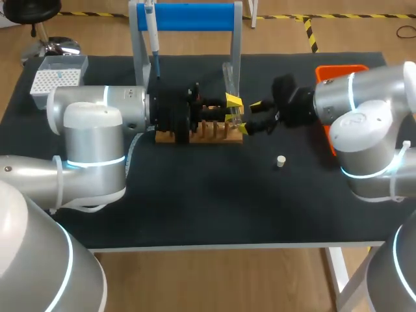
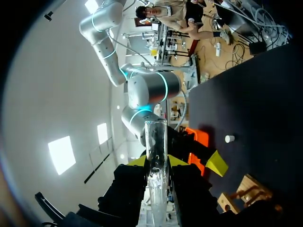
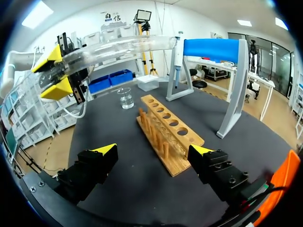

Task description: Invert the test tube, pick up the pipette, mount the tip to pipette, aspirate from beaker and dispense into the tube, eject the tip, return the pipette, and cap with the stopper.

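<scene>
- The test tube [image 2: 155, 156] is held above the wooden rack [image 3: 169, 126], clamped in the left jaws, apparently so that it can be inverted clear of the pegs.
- The right jaws are spread wide and empty near the tube, probably placed to receive it.
- The stopper [image 1: 281, 161] is left on the counter [image 1: 195, 208] and the pipette [image 1: 156, 49] hung on its stand, judged not yet needed.

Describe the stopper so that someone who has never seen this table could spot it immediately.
On the black table, find the wooden rack at the middle, then look nearer the front edge, toward the right arm. The stopper is the small pale plug alone there, touching nothing.
</scene>
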Robot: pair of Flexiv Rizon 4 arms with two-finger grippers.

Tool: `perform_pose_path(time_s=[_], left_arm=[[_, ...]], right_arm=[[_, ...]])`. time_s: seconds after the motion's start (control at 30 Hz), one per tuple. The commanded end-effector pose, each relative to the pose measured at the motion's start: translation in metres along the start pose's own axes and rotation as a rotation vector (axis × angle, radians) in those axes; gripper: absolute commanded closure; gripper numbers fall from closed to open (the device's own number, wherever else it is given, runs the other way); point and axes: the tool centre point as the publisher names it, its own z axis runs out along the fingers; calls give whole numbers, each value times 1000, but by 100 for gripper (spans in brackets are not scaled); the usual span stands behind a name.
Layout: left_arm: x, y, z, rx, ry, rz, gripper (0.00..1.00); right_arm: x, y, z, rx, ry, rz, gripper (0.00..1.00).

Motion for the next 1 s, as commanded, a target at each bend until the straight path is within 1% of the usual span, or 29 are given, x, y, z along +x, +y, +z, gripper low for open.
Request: perform_pose_path(time_s=[0.03,0.73,0.8,0.83,0.9,0.97,1.0], left_arm=[[0,1,1,-1,1,1,100],[0,1,1,-1,1,1,100],[6,6,-7,31,-38,-74,100],[8,10,-11,16,-44,-114,100],[8,15,-20,27,-55,-177,100],[8,22,-29,-1,-56,-278,100],[7,26,-35,-36,-63,-316,100]], right_arm=[[2,-3,4,-13,-9,-7,0],[2,-3,4,-13,-9,-7,0],[2,-3,4,-13,-9,-7,0],[2,-3,4,-13,-9,-7,0],[2,-3,4,-13,-9,-7,0],[2,-3,4,-13,-9,-7,0],[2,-3,4,-13,-9,-7,0]])
